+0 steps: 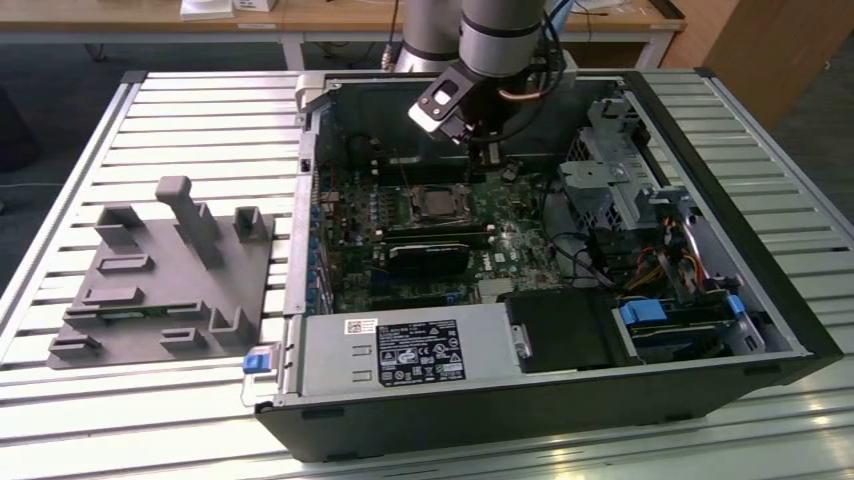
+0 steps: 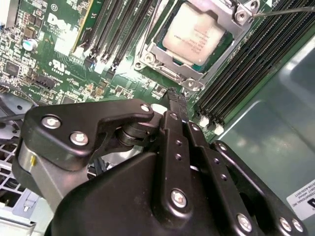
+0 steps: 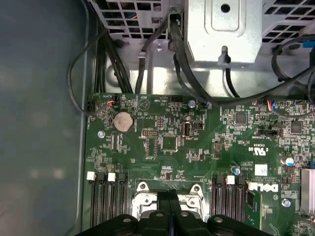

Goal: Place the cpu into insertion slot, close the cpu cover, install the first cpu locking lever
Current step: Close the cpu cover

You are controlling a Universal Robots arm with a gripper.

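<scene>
The cpu [image 2: 194, 32] lies flat in the insertion slot [image 2: 172, 74] on the green motherboard, its dull silver top showing. The silvery cpu cover [image 2: 158, 53] lies down around it as a frame. A thin wire lever [image 2: 283, 10] runs off beside the socket's far corner. My gripper [image 2: 176, 96] is shut with nothing between its black fingers, and its tips hover just off the socket's edge. In the first wrist view the gripper [image 3: 169, 195] stands in front of the cover [image 3: 141, 189]. In the exterior view the gripper [image 1: 486, 157] hangs inside the case just behind the cpu [image 1: 434, 203].
Long black memory slots [image 2: 246, 64] flank the socket. A black card [image 1: 430, 250] sits in front of it, with a drive cage [image 1: 607, 185] and cables at the exterior view's right. A grey parts fixture [image 1: 160, 270] rests on the slatted table outside the case.
</scene>
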